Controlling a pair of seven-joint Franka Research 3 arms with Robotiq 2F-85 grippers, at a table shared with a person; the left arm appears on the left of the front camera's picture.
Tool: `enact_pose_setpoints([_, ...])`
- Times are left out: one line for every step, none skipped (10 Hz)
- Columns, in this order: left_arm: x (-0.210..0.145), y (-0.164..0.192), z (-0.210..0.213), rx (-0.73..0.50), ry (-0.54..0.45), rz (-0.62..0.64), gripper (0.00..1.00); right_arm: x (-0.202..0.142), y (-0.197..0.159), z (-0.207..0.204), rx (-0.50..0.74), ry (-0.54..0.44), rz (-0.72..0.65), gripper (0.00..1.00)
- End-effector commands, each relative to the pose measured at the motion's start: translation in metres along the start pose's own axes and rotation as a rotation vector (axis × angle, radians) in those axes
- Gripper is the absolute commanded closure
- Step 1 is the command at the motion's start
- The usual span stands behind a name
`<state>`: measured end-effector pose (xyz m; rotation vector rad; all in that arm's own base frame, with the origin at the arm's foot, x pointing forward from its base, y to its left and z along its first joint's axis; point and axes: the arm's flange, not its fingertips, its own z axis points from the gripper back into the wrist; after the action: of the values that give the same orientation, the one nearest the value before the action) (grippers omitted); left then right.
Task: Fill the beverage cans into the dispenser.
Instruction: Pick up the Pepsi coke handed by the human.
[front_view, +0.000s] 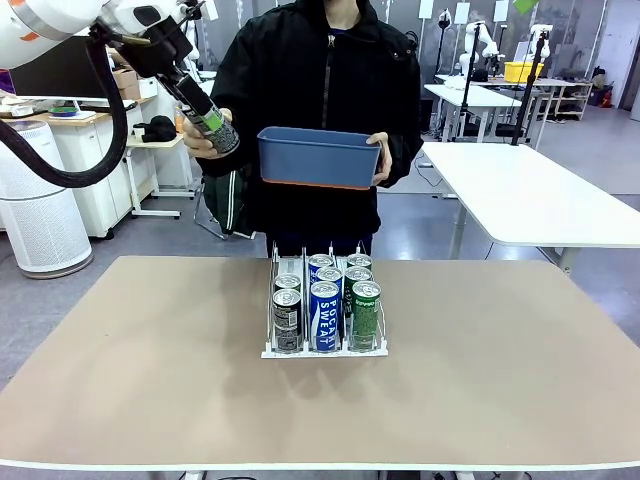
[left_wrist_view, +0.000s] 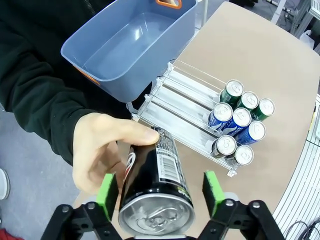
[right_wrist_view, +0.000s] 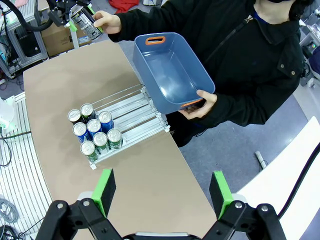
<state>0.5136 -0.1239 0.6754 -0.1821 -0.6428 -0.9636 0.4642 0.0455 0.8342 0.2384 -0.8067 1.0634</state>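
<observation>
Left gripper (left_wrist_view: 160, 192): We are seeing its green pads standing wide on both sides of a dark can (left_wrist_view: 159, 165). One pad is sitting right by the can, and a gap is showing at the other pad, so it is not squeezing the can.
Dark can: It is staying up in the air, past the far edge of the table (front_view: 150, 380), with its silver top pointing at the wrist camera. In the front view it is sitting at eleven o'clock from the dispenser (left_wrist_view: 175, 100).
Person's hand (left_wrist_view: 100, 150): It is wrapping around the far end of the dark can and touching it.
Right gripper (right_wrist_view: 162, 192): Its jaws are standing wide apart and holding nothing, high over the table.
Blue bin (left_wrist_view: 145, 75): The person's other hand (right_wrist_view: 200, 102) is holding it up in the air. In the front view it is at twelve o'clock from the dispenser.
Dispenser: It is sitting near the middle of the table.
Cans in the dispenser (left_wrist_view: 240, 117): Eight are standing upright at the end near us. In the front view, two dark ones are filling the nine o'clock lane, three blue ones the middle lane, and three green ones the three o'clock lane.
</observation>
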Motion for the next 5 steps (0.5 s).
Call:
enact_pose_setpoints([-0.0031, 0.0027, 0.0028, -0.002, -0.022, 0.008, 0.39, -0.0002, 0.0003, -0.0001, -0.005, 0.011, 0.005, 0.0])
enact_pose_setpoints([-0.0019, 0.0012, 0.0022, 0.003, -0.03, 0.012, 0.44, -0.0002, 0.0003, -0.0001, -0.005, 0.011, 0.005, 0.0])
enact_pose_setpoints([-0.0014, 0.0007, 0.0018, 0.005, -0.031, 0.012, 0.59, -0.0002, 0.0003, -0.0001, -0.005, 0.011, 0.005, 0.0])
enact_pose_setpoints([-0.0035, 0.0018, 0.0032, 0.005, -0.028, 0.009, 0.64, -0.0002, 0.0003, -0.0001, -0.005, 0.011, 0.005, 0.0])
enact_pose_setpoints([-0.0038, 0.0019, 0.003, 0.006, -0.025, 0.01, 0.79, -0.0002, 0.0003, -0.0001, -0.005, 0.011, 0.005, 0.0])
